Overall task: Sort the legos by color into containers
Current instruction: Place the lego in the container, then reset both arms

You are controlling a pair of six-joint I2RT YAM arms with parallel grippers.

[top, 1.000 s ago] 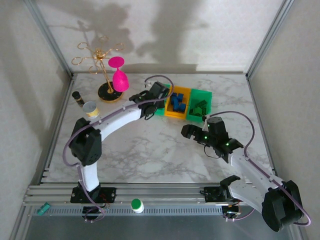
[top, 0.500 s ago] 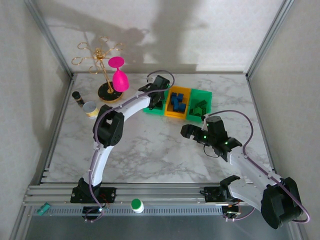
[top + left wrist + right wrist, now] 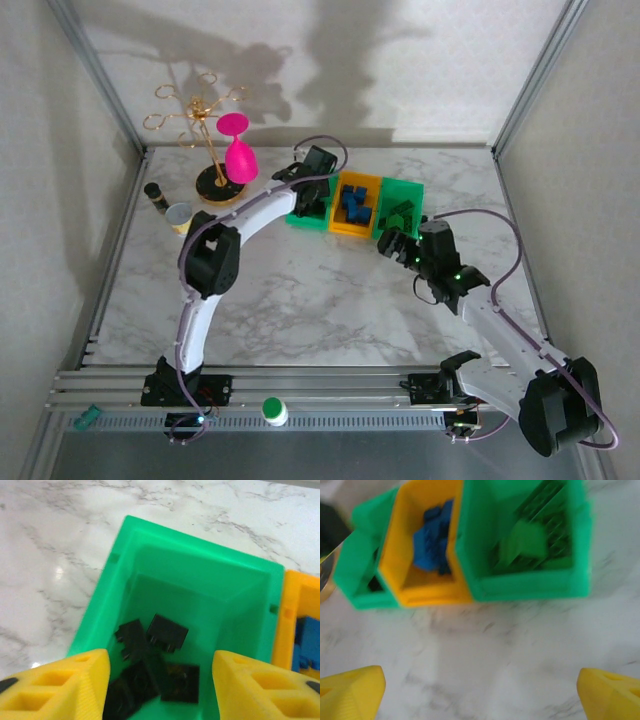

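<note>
Black bricks (image 3: 165, 633): in green bin (image 3: 200, 572), directly under left gripper (image 3: 159, 682)
Left gripper: half-spread, empty
Right gripper (image 3: 480, 686): wide, empty

From above, the left arm (image 3: 255, 215) covers most of the left green bin (image 3: 303, 220), hiding its contents. In the left wrist view, the left pincer's (image 3: 160, 677) fingers (image 3: 55, 685) run off the bottom edge and hide parts of the lowest black bricks (image 3: 165, 632); the yellow bin (image 3: 292, 615) is cut by the right edge. The right wrist view is blurred: the green bricks (image 3: 530, 542) merge into one mass, the right pincer's (image 3: 480, 680) fingertips (image 3: 350, 690) are clipped at the bottom corners, and a dark smear (image 3: 330, 525) at the left edge cannot be identified.
</note>
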